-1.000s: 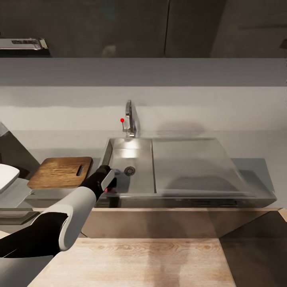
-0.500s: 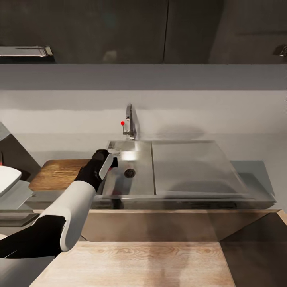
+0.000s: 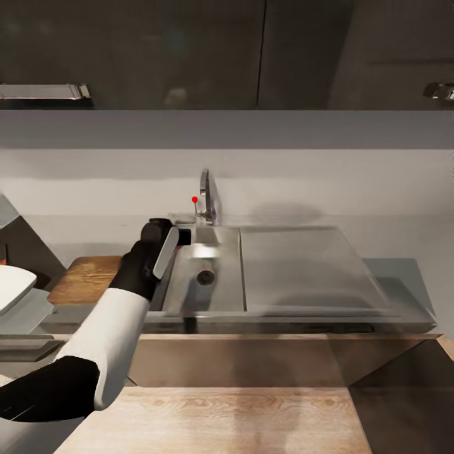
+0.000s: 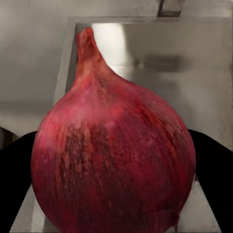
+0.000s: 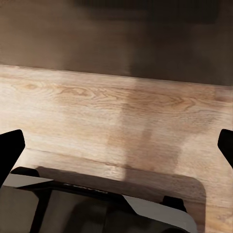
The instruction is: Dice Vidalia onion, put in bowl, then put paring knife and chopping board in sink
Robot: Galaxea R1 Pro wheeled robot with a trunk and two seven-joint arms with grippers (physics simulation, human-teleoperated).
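Soft, even light falls from above in this render. A white glare patch sits on the sink (image 3: 208,277) floor by the tap (image 3: 207,197), whose shadow smears across the wall. The upper cabinets (image 3: 189,50) stay dim. Edges look slightly blurred, perhaps from camera motion. The onion (image 4: 114,160) shows sharply, brightly lit.

left pincer (image 3: 183,236) lifted — onion (image 4: 114,160) raised above sink (image 3: 208,277)
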